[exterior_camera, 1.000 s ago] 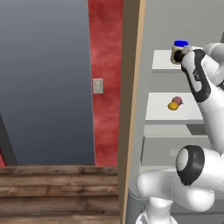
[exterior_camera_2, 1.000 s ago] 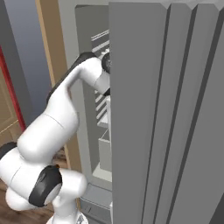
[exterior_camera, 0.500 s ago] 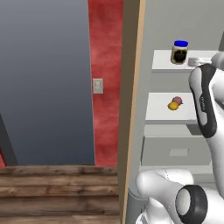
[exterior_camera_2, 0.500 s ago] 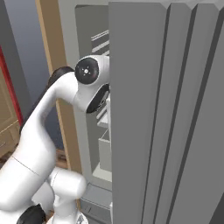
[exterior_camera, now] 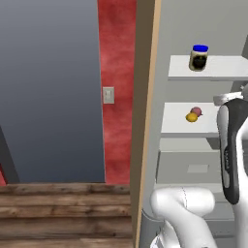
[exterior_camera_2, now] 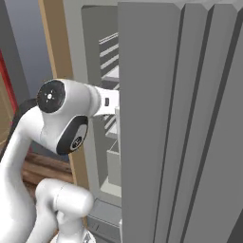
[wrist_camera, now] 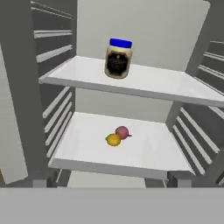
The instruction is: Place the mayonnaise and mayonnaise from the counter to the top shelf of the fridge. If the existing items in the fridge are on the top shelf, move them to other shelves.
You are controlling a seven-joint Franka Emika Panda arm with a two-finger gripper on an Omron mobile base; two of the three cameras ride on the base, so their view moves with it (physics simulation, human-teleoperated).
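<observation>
Standing upright on the top shelf point(wrist_camera: 157, 83) of the fridge point(wrist_camera: 144, 26), upper centre of the hand view, one mayonnaise jar point(wrist_camera: 118, 58) lies ahead of and above the claw, whose finger state I cannot tell, with both fruits point(wrist_camera: 118, 136) a shelf lower.

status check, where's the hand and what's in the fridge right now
Hand facing the open fridge, finger state unreadable. One mayonnaise jar upright on the top shelf. Red fruit and yellow fruit touching on the shelf below. Nothing blocking the top shelf.
</observation>
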